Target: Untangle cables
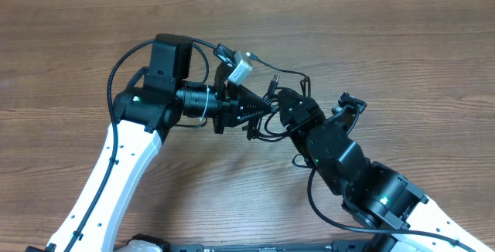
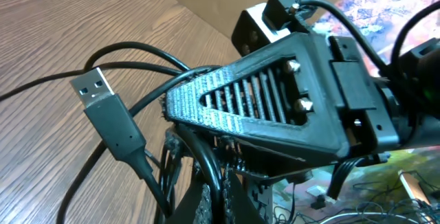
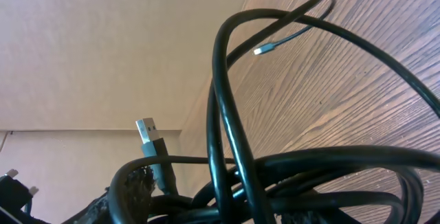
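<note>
The cables (image 1: 272,101) are a knot of thin black cords hanging between my two grippers at the table's middle. My left gripper (image 1: 267,110) points right and is shut on one black strand, which runs up between its pads (image 2: 206,207). A USB plug (image 2: 102,99) on a grey-black cord sticks out to the left of it. My right gripper (image 1: 283,107) faces it from the right. Its ribbed finger (image 2: 240,100) fills the left wrist view. In the right wrist view several looped strands (image 3: 234,114) lie between its parted fingers (image 3: 134,183), with the USB plug (image 3: 148,136) and a small plug tip (image 3: 258,50) beyond.
The wooden table (image 1: 93,43) spreads all round the knot. A cardboard wall (image 3: 89,45) stands along its far edge. Thicker black arm wires (image 1: 116,74) loop beside the left wrist, and another (image 1: 325,206) curls by the right arm.
</note>
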`<state>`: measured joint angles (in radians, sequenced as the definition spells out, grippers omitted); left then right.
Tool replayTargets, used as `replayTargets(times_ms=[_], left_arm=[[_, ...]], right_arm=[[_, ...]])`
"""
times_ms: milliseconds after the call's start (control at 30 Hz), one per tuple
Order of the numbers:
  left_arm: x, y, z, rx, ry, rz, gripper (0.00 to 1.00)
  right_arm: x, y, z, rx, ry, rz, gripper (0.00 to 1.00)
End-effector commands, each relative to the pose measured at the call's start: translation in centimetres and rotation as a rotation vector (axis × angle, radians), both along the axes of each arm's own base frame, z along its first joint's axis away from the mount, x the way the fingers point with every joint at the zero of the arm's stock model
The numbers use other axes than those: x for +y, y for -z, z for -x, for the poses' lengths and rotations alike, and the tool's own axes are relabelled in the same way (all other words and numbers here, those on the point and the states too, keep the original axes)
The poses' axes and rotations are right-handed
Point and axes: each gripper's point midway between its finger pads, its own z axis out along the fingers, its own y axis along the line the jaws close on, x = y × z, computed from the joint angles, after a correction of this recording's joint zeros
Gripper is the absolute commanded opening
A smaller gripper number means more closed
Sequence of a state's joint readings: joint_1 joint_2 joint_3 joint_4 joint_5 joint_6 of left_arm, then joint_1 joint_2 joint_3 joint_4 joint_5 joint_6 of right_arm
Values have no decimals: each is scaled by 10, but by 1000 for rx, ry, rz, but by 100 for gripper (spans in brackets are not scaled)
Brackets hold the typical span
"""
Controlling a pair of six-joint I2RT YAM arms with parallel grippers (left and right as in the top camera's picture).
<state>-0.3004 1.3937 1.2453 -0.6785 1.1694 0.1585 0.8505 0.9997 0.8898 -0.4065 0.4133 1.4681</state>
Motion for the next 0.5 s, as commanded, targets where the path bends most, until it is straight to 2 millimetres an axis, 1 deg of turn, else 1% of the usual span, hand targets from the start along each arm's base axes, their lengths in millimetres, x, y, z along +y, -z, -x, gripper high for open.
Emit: replayTargets(times_ms=[0,67,300,400,467], left_arm=[[-3,-22,10,-28,66,80,4],[-3,-24,11,-30,74,89,4],[-3,-23,11,-31,73,87,4],[-3,-23,11,-31,72,87,4],[-3,-21,9,-31,61,76,5]], right_arm=[[-2,-1,-3,-3,17,1,53],[-2,-1,-3,-2,18,-2,46],[-2,-2,-3,-7,18,-7,16],[0,-2,-2,-4,9,-10,5],[1,-1,-2,-1,2,-12,4]])
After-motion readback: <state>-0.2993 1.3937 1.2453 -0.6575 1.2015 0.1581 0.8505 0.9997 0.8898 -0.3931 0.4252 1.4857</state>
